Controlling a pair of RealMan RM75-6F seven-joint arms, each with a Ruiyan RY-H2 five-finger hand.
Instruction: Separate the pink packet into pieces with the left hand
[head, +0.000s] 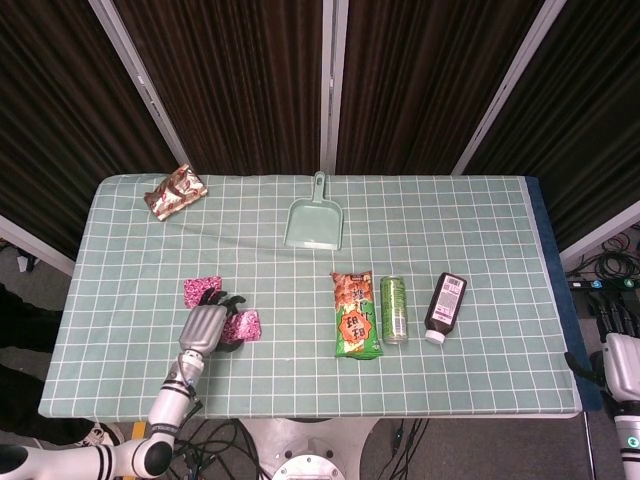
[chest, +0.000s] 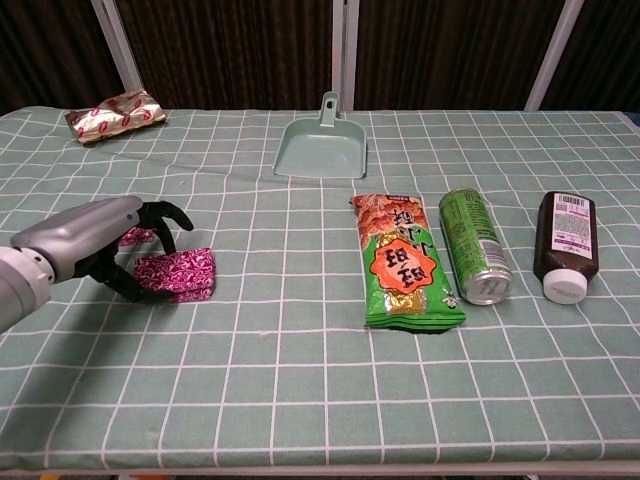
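Left hand (chest: 95, 245) low over desk (chest: 300, 330) front-left, palm down, fingers (chest: 165, 215) curled, touching pink packet (chest: 178, 274) w/ tips; real grip or not, can't tell. 2nd pink piece (head: 201, 291) just behind. Right hand (head: 620, 350) off desk edge, pose unclear.

- The head view looks steeply down from above the near edge, taking in the whole table (head: 470, 230) and dark curtains behind.
- The chest view sits low and close, facing across the table (chest: 300, 400).
- Both share the tabletop.
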